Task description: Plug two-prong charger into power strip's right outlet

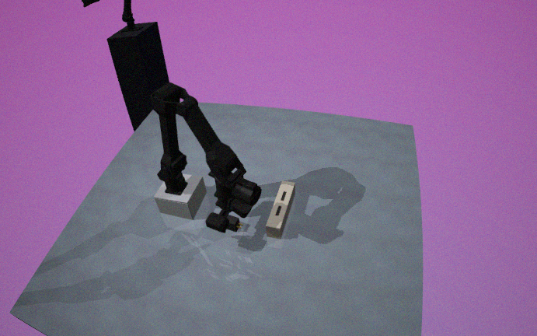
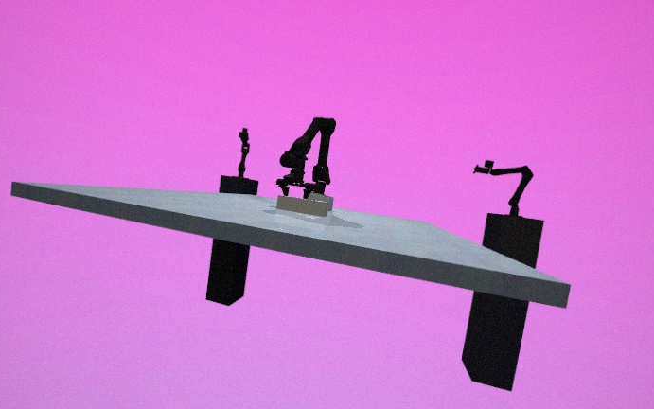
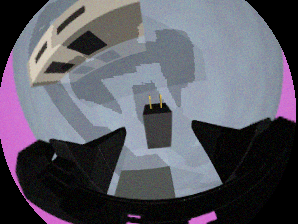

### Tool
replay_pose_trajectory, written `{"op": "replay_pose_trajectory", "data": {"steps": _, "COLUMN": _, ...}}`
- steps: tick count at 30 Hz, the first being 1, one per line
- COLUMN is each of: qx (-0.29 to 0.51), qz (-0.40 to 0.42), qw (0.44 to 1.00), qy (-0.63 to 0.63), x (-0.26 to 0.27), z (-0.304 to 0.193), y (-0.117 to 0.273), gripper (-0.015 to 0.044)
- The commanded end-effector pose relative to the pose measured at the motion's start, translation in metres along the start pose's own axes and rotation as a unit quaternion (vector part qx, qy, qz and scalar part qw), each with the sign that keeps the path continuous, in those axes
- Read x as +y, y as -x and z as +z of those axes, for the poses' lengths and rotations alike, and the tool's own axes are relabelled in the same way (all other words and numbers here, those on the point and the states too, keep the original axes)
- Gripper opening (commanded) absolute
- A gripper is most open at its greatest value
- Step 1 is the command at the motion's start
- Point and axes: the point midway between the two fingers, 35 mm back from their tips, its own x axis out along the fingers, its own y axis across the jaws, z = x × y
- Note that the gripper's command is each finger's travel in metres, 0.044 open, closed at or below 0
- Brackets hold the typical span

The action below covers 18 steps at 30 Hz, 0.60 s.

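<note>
The dark charger (image 1: pixel 233 224) (image 3: pixel 158 130) lies on the table, its two gold prongs pointing away from the arm base. My gripper (image 3: pixel 158 127) (image 2: pixel 295 193) is open and low around the charger, one finger on each side with a gap to the body. One finger hides part of the charger in the top view. The beige power strip (image 1: pixel 275 222) (image 2: pixel 301 204) (image 3: pixel 120 25) stands ahead and to the upper left in the wrist view. Its side facing the charger has two dark openings; the right one (image 3: pixel 86 43) is nearer the charger's line. The charger is hidden in the exterior view.
The pale base block (image 1: pixel 174 208) stands behind the charger, under the arm; it also shows at the bottom of the wrist view (image 3: pixel 145 183). The grey table (image 1: pixel 345 271) (image 2: pixel 395 243) holds them all. Two more arms stand on black pillars (image 2: pixel 502 325) (image 2: pixel 227 275) beyond the table.
</note>
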Motion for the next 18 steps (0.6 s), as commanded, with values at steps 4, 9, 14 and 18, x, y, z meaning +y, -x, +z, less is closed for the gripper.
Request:
{"op": "replay_pose_trajectory", "data": {"steps": 4, "qx": 0.0, "qz": 0.003, "qw": 1.0, "qy": -0.002, "x": 0.001, "z": 0.0, "y": -0.012, "gripper": 0.044}}
{"op": "replay_pose_trajectory", "data": {"steps": 9, "qx": 0.0, "qz": 0.003, "qw": 1.0, "qy": -0.002, "x": 0.001, "z": 0.0, "y": -0.02, "gripper": 0.044}}
{"op": "replay_pose_trajectory", "data": {"steps": 14, "qx": 0.001, "qz": 0.0, "qw": 1.0, "qy": 0.0, "x": 0.0, "z": 0.0, "y": -0.017, "gripper": 0.0361}}
{"op": "replay_pose_trajectory", "data": {"steps": 18, "qx": 0.001, "qz": 0.0, "qw": 1.0, "qy": 0.0, "x": 0.0, "z": 0.0, "y": -0.017, "gripper": 0.0256}}
